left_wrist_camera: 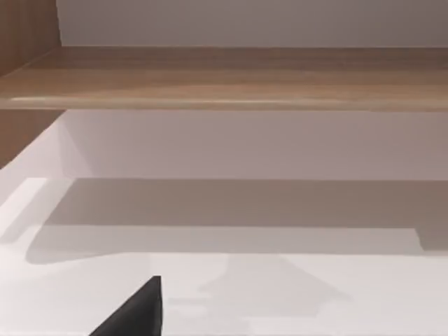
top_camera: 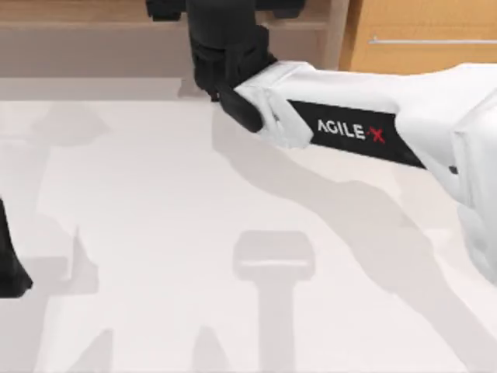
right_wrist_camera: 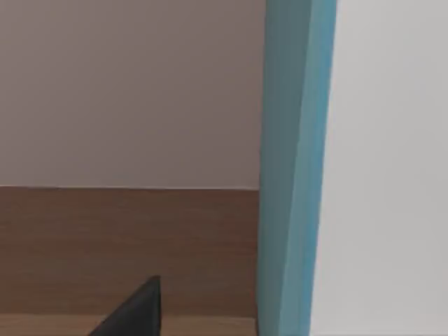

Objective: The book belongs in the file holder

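Note:
The book [right_wrist_camera: 364, 168] stands upright right in front of the right wrist camera, showing a white face with a teal-blue edge [right_wrist_camera: 294, 168], over a brown wooden surface [right_wrist_camera: 126, 245]. In the top view my right arm reaches in from the right, raised high. Its black gripper [top_camera: 225, 58] is at the back centre by the wooden furniture and is open at the book, which the arm hides there. The file holder is out of view. My left gripper [top_camera: 11, 268] is parked at the table's left edge.
Wooden furniture [top_camera: 404, 35] runs along the back of the white table [top_camera: 155, 233]. In the left wrist view a wooden shelf board [left_wrist_camera: 224, 77] stands above the white surface. Arm shadows lie across the table's middle.

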Robot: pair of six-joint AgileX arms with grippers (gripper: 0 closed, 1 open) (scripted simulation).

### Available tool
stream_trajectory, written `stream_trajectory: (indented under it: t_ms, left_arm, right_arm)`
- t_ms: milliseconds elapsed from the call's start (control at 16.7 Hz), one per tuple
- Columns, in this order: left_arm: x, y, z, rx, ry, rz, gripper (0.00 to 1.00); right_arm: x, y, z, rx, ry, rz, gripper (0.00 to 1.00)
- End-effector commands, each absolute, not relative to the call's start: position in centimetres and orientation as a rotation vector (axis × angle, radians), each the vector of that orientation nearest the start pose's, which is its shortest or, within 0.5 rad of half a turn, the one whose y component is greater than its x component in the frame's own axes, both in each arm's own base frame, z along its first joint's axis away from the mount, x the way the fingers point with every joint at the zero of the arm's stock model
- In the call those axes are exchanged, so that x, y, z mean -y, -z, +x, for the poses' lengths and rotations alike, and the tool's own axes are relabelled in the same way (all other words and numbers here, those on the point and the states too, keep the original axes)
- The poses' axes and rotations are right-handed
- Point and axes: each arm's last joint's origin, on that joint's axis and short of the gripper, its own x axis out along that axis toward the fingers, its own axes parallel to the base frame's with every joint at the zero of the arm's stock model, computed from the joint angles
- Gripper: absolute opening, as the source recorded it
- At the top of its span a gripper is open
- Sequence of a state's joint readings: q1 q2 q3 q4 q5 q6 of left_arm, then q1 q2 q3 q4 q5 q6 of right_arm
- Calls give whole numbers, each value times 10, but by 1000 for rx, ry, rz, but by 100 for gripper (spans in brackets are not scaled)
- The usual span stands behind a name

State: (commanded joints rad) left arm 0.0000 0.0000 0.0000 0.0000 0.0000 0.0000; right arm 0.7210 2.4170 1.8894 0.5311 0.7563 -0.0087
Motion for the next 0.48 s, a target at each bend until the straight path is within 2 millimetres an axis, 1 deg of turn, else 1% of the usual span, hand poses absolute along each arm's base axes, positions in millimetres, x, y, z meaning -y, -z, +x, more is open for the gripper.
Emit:
stream_trajectory:
  t_ms: [180,360,480]
  left_arm:
    - [1,-160,106,0,0,0,100]
    - [1,-160,106,0,0,0,100]
    - [1,-160,106,0,0,0,100]
  right_arm:
    - [-357,-205,436,11,7,-13,100]
    - [-357,-205,436,11,7,-13,100]
    - [-357,-205,436,11,7,-13,85]
